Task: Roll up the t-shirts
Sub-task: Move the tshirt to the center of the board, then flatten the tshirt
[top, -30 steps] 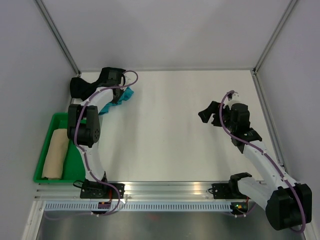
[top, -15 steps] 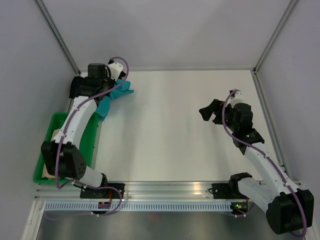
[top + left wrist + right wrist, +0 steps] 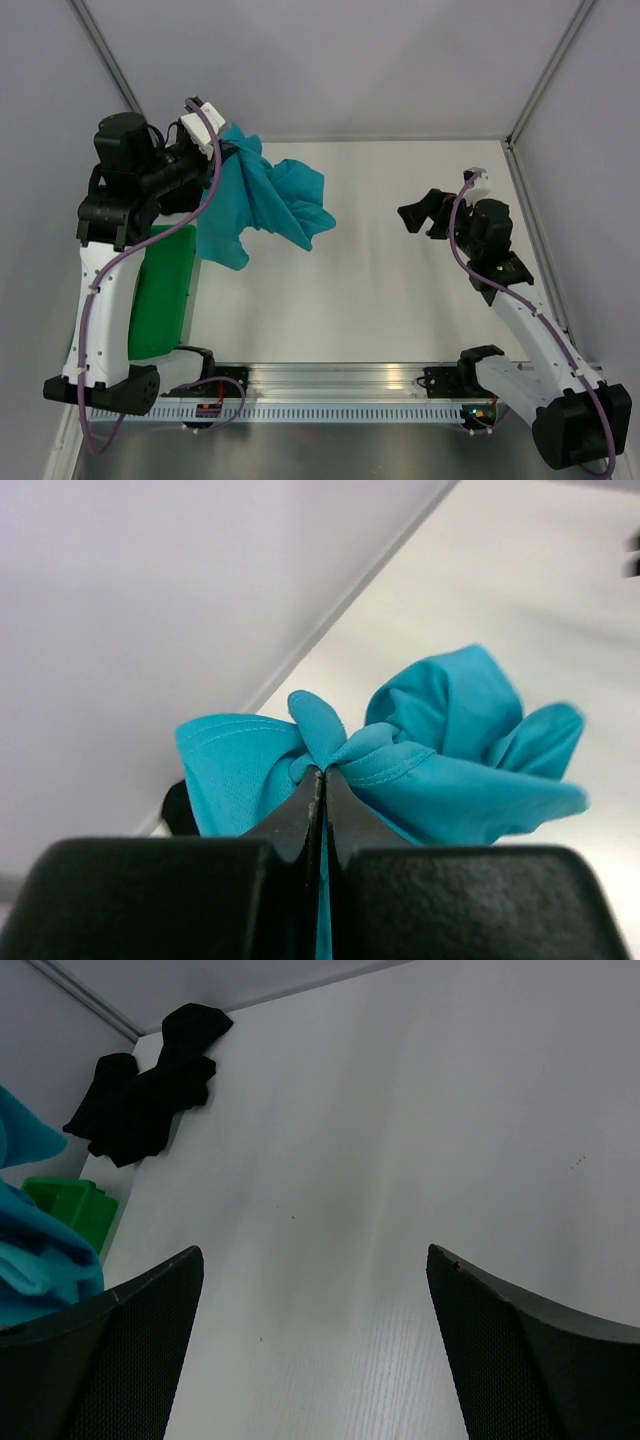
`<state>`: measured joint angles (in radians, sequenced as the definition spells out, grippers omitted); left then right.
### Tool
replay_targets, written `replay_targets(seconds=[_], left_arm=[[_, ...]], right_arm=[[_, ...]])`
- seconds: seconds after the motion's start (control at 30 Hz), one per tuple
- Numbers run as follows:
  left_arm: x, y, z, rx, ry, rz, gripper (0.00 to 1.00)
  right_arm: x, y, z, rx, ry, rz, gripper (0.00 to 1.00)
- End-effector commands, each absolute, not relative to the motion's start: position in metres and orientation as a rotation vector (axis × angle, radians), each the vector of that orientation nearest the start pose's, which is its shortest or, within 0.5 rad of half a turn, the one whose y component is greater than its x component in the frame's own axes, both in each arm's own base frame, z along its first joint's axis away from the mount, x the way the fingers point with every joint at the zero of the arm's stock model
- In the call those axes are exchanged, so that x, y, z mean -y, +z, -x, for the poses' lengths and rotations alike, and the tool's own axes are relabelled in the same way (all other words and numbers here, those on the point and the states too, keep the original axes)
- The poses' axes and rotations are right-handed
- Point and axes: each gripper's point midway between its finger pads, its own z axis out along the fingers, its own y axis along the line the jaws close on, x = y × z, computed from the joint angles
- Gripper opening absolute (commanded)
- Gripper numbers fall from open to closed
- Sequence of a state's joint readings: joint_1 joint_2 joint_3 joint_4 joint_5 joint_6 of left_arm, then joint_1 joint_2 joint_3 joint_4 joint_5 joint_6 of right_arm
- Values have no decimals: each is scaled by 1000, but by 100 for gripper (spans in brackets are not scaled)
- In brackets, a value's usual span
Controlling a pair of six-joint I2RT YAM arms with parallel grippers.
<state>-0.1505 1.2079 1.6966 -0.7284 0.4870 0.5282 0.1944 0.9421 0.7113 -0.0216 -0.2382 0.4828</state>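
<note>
Teal t-shirt (image 3: 265, 205) hangs bunched from the left gripper (image 3: 320, 777), which is clamped on its hem above the far left corner of the worktop (image 3: 400, 300), its loose length trailing toward the wide-open, empty right gripper (image 3: 425, 212) well apart.

Plain teal t-shirt (image 3: 270, 195), plain black t-shirt (image 3: 140, 1110), bright green tray (image 3: 160, 295), white worktop (image 3: 400, 290); arms (image 3: 530, 325) white with black joints, purple cables (image 3: 452, 237); walls (image 3: 330, 60) pale grey.
</note>
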Motion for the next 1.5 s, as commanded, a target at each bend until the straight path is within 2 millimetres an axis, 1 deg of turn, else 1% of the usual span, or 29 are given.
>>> replay_targets(seconds=[0.0,0.07,0.23,0.33,0.37,0.43,0.47,0.5,0.53,0.57,0.63,0.7,0.73,0.77,0.93,0.97,1.0,1.07,1.1,1.13,1.17,1.2,1.23,1.3,1.33,1.37,1.4,1.43,1.47], left_arm=[[172,438,-280,-1458,-580,-1057,2],[182,420,-283,-1490,-613,-1082,2],[204,324,-311,-1718,-688,-1127,2],[214,289,-314,-1801,-722,-1157,2],[221,270,-313,-1832,-732,-1195,2],[224,252,-315,-1867,-709,-1226,4],[226,239,-312,-1888,-720,-1250,16],[226,235,-311,-1895,-728,-1253,38],[225,232,-312,-1910,-724,-1245,78],[222,229,-312,-1928,-714,-1233,90],[206,229,-327,-1987,-637,-1150,100],[172,230,-351,-2094,-533,-964,100],[157,230,-358,-2137,-512,-871,100],[126,226,-368,-2190,-472,-752,100],[54,206,-359,-2303,-447,-490,98],[45,195,-351,-2332,-430,-471,98],[42,192,-347,-2335,-414,-476,98],[42,194,-333,-2314,-400,-501,98],[43,196,-330,-2304,-397,-507,98],[43,202,-326,-2285,-389,-512,99],[44,202,-322,-2281,-390,-513,99],[44,203,-320,-2276,-383,-512,99],[42,204,-319,-2274,-375,-511,99],[39,205,-314,-2267,-341,-511,99],[38,204,-312,-2270,-329,-516,100],[35,205,-312,-2269,-303,-513,100],[34,204,-311,-2270,-296,-511,100],[33,205,-311,-2271,-287,-507,100],[32,205,-310,-2272,-280,-504,100]], right_arm=[[-126,274,-323,-1781,700,-69,98],[-126,276,-324,-1784,697,-70,98],[-117,259,-329,-1872,613,-89,96],[-119,242,-335,-1944,608,-96,74],[-124,232,-338,-1976,629,-88,59],[-131,223,-340,-2010,670,-91,47],[-138,212,-341,-2054,704,-80,41],[-140,210,-343,-2065,713,-79,41],[-147,199,-344,-2101,729,-77,45],[-152,197,-344,-2113,735,-70,47],[-161,196,-348,-2117,717,-52,54],[-186,197,-347,-2118,691,28,63],[-208,199,-340,-2121,708,94,66],[-221,192,-340,-2140,706,126,72],[-275,203,-345,-2109,758,251,85],[-289,193,-344,-2132,744,286,87],[-301,205,-349,-2101,740,322,88],[-325,180,-349,-2156,705,400,93],[-334,187,-358,-2140,690,416,93],[-342,156,-363,-2215,645,438,96],[-337,137,-364,-2287,575,434,98],[-343,143,-374,-2280,557,445,98],[-349,118,-373,-2331,519,491,98],[-358,113,-377,-2323,449,543,98],[-370,95,-369,-2334,398,627,98],[-372,86,-365,-2355,349,657,98],[-378,91,-371,-2331,299,662,98],[-386,73,-364,-2349,252,715,98],[-384,68,-361,-2365,202,729,97]])
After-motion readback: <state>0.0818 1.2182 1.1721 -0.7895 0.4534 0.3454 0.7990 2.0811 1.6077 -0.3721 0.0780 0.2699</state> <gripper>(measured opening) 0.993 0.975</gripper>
